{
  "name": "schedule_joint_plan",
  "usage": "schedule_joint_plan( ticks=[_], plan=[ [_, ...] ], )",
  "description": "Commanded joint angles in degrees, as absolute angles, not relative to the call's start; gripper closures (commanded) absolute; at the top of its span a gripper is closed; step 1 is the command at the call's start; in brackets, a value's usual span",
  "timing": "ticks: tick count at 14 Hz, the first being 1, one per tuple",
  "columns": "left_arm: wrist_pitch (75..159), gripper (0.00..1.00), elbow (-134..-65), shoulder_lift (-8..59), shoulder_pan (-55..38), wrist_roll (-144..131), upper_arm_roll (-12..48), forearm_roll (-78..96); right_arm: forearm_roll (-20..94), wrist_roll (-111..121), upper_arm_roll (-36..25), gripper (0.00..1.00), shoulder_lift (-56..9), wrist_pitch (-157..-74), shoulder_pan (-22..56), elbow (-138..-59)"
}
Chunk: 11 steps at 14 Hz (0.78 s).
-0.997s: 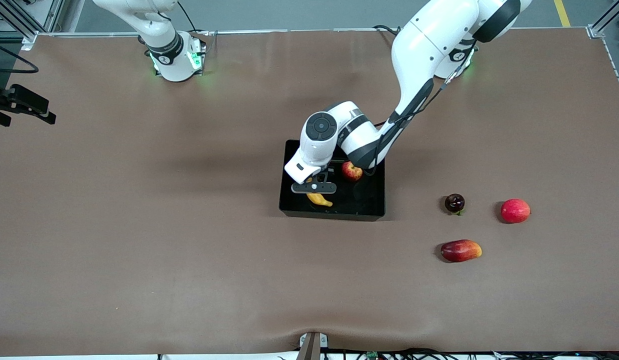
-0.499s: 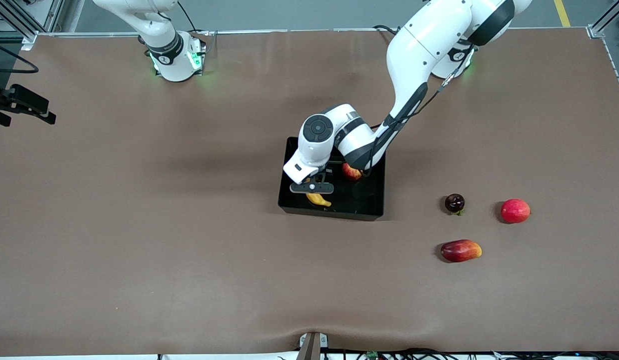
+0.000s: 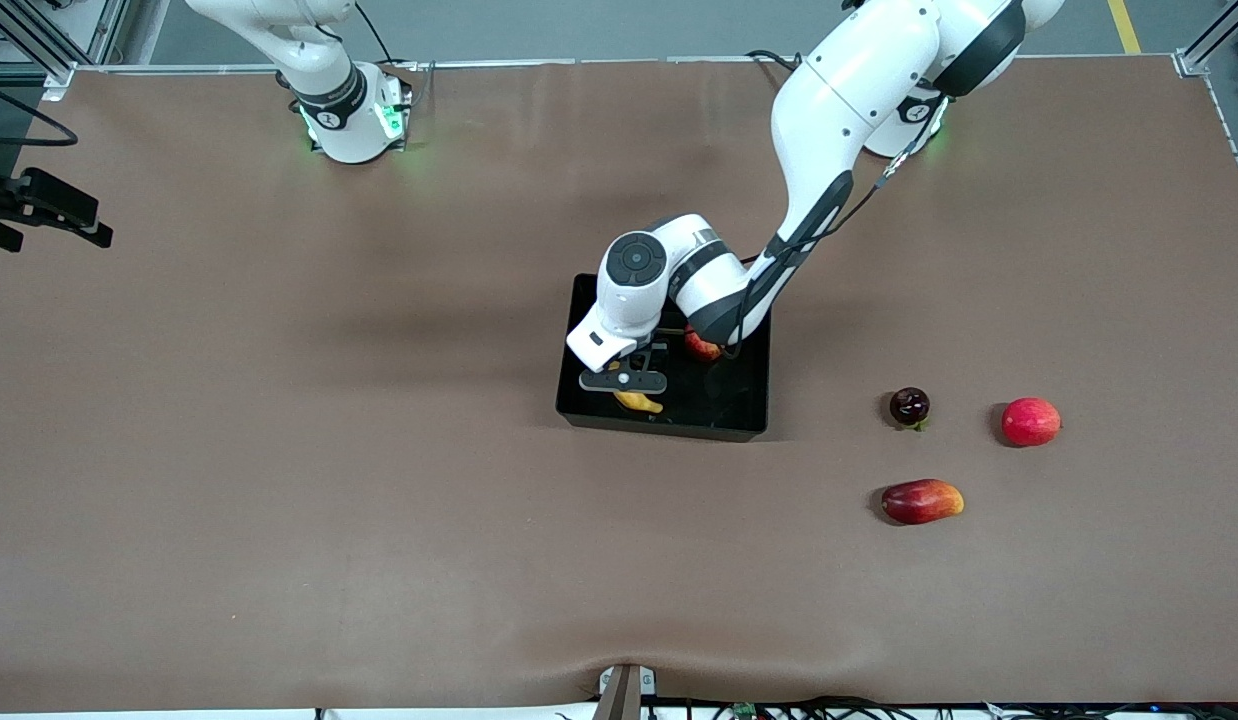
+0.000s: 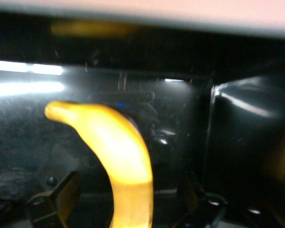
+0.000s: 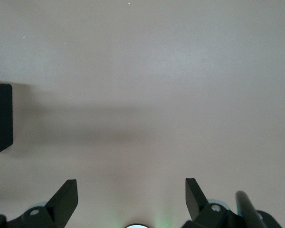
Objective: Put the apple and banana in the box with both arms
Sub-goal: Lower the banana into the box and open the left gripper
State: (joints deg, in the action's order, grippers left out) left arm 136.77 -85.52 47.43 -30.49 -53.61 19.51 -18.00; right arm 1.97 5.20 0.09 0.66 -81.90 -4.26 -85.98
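The left gripper (image 3: 624, 381) is low inside the box (image 3: 744, 405), directly over the banana (image 3: 638, 402). In the left wrist view its fingers (image 4: 61, 195) stand wide apart on either side of the banana (image 4: 118, 156) with a gap at each side, so the fruit is not clamped and appears to lie on the glossy black floor. The apple (image 3: 701, 347) also lies in the box, beside the banana and farther from the front camera, partly hidden by the left arm's wrist. The step in hand is judged to be the release and withdrawal. To do it well, the fingers should be kept fully spread and the gripper raised straight up until it clears the box walls, so that neither finger drags the banana or nudges the apple. The right gripper (image 5: 131, 199) waits above bare counter (image 3: 279, 450) with its fingers spread and holding nothing. Three other fruits on the counter near the left arm's end need no handling.
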Motion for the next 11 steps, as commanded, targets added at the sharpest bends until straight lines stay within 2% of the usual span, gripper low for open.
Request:
schedule_joint_plan(
  ticks=[1,7,11],
  plan=[
    [133.35,0.00,-86.04,42.29,-29.19,-54.85,19.16,-19.34,1.41,5.71,0.79,0.00,0.79,-81.47,-5.27,-85.87],
    [122.27,0.00,-86.31,31.83,-21.55,-48.45,19.77,-18.11,1.41,5.71,0.79,0.00,0.70,-81.47,-5.27,-85.87],
    [117.96,0.00,-86.66,25.68,-15.48,-47.90,19.78,-16.70,1.41,5.63,0.79,0.00,0.70,-81.47,-5.27,-85.87]
  ],
)
